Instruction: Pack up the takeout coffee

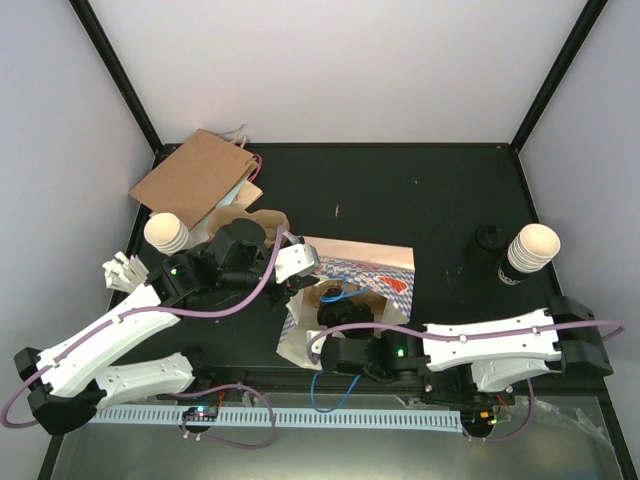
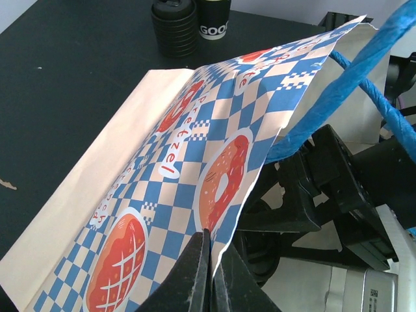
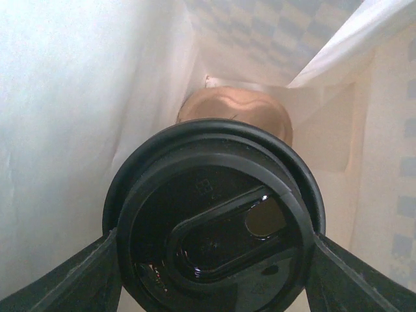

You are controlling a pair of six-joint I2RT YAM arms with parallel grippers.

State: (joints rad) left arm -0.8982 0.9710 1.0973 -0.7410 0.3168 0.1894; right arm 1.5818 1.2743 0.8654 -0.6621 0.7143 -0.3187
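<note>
A takeout coffee with a round black lid point(image 3: 214, 221) fills the right wrist view, down inside the white-walled bag. My right gripper point(image 3: 214, 244) is shut on it, one finger point(image 3: 84, 279) on each side of the lid. The blue-and-white checked paper bag point(image 1: 365, 268) lies mid-table with its mouth toward the arms. My left gripper point(image 2: 211, 246) is shut on the bag's upper edge point(image 2: 260, 162), holding the mouth up. From above, the right gripper point(image 1: 345, 318) reaches into the mouth and the cup is hidden.
A brownish object point(image 3: 240, 107) lies deeper in the bag. Blue handle cord point(image 2: 364, 71) hangs across the mouth. A brown paper bag point(image 1: 200, 175) lies far left, with a cup stack point(image 1: 167, 232) beside it. Another cup stack point(image 1: 530, 250) and black lids point(image 1: 487, 237) stand right.
</note>
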